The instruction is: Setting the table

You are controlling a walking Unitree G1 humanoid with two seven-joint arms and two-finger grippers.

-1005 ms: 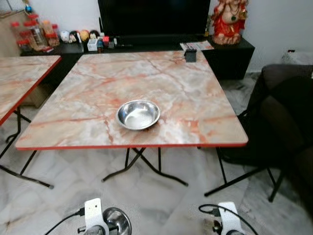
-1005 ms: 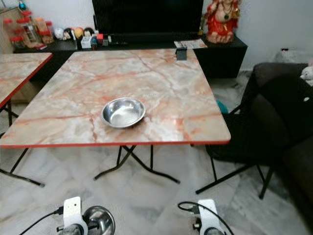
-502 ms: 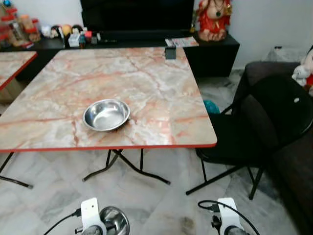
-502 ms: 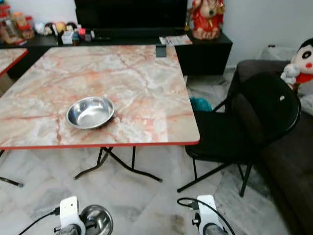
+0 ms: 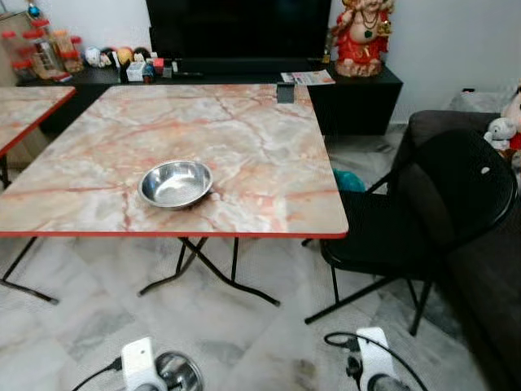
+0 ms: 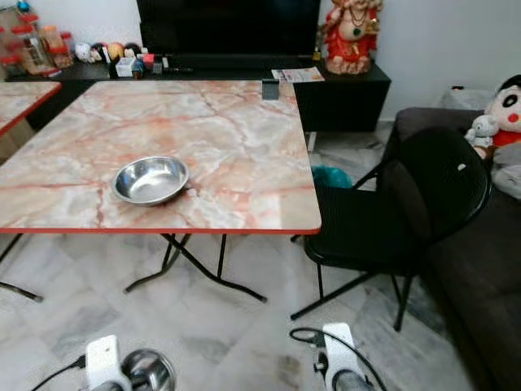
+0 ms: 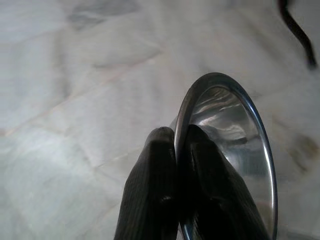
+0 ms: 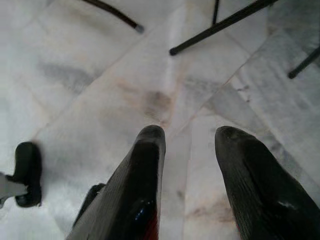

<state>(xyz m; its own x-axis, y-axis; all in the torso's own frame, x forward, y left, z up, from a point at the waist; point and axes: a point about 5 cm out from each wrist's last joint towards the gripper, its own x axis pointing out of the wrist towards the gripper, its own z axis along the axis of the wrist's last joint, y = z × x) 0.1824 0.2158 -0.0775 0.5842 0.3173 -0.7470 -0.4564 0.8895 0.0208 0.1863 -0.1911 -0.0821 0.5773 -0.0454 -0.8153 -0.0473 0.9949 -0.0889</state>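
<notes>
Clamped between the two black fingers of the left gripper (image 7: 175, 200), the rim of a small shiny steel bowl (image 7: 235, 165) is held on edge, low above the pale marble floor (image 7: 75, 100). The right gripper (image 8: 187, 145) is carried empty, its fingers spread apart over the same floor. A second round steel bowl (image 5: 176, 182) is seen resting near the front edge of the pink-veined marble folding table (image 5: 244, 138), with a black folding chair (image 5: 423, 212) beside the table's right side. The table lies ahead of and above the held bowl, so a forward, upward reach by the left arm is judged necessary.
</notes>
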